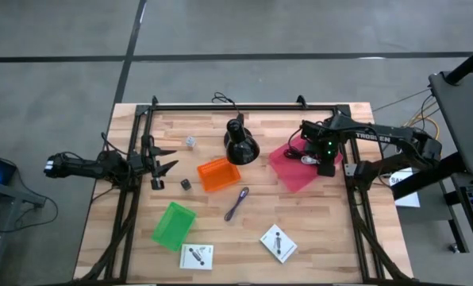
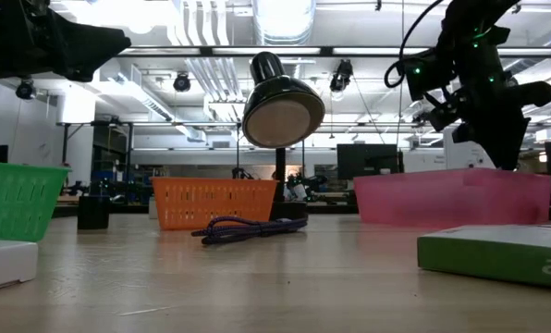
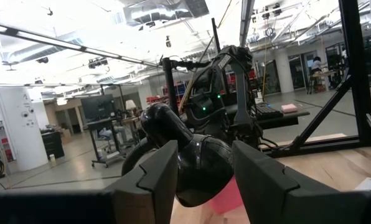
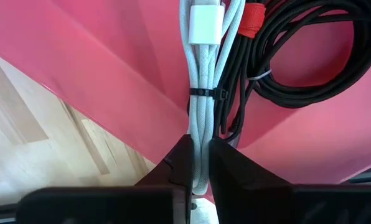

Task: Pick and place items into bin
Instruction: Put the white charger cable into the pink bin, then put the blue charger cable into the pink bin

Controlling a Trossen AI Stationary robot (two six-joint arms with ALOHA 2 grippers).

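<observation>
My right gripper (image 1: 316, 158) hangs over the pink bin (image 1: 294, 176) at the table's far right, shut on a white braided cable bundle (image 4: 201, 81). A black coiled cable (image 4: 297, 62) with a red strap lies in that bin beside it. My left gripper (image 1: 169, 159) waits open above the table's left side. On the wood lie a purple cord (image 1: 236, 204), two white boxes (image 1: 197, 256) (image 1: 278, 243), a dark cube (image 1: 186, 183) and a small silvery bit (image 1: 190, 141). My right gripper pinches the white cable bundle between its two fingers (image 4: 179, 158), just behind the black tie (image 4: 205, 93) around the strands. The fingers come from above, lying along the bundle. The white plug end (image 4: 205, 25) reaches out ahead of them over the pink bin's floor.
A black lamp-like stand (image 1: 240, 141) rises at the far middle. An orange bin (image 1: 218, 173) sits at the centre and a green bin (image 1: 173, 225) lies near left. Black frame rails (image 1: 244, 106) border the table's far edge and sides.
</observation>
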